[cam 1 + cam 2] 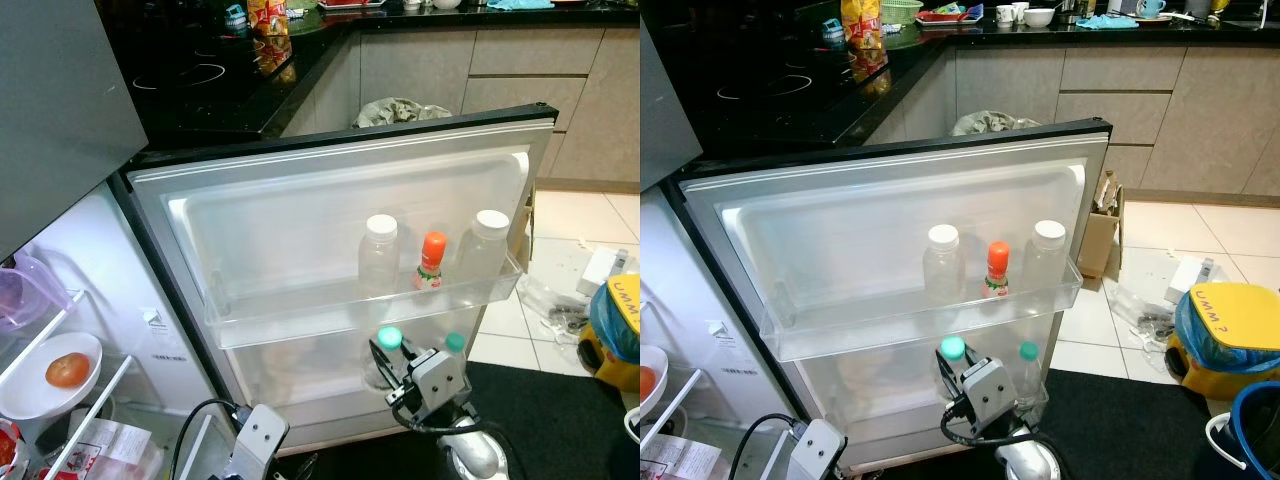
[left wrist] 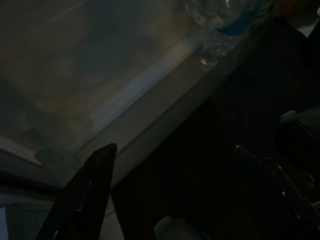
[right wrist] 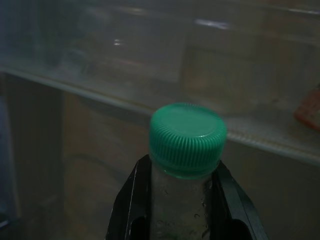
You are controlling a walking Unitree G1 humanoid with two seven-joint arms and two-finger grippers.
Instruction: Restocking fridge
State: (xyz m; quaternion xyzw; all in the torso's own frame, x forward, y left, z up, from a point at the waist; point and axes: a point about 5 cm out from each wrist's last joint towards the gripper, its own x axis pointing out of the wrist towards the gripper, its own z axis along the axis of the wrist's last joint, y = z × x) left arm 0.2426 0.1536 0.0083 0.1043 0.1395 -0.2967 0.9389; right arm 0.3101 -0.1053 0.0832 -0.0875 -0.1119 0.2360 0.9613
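Right wrist view: green-capped bottle (image 3: pixel 186 165) gripped between right gripper (image 3: pixel 182 200) fingers.

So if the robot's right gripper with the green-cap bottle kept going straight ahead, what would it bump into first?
Probably the fridge door. The right gripper, shut on the green-cap bottle, points at the door's inner wall just below the upper shelf. Depth is hard to judge.

Fridge door (image 1: pixel 300 200) is swung wide open, its upper rack (image 1: pixel 350 310) holding two white-capped bottles (image 1: pixel 379 255) with an orange-capped one (image 1: pixel 431 262) between them, and just below that rack the right gripper (image 1: pixel 385 362) is clamped on a green-capped bottle (image 1: pixel 388 340).
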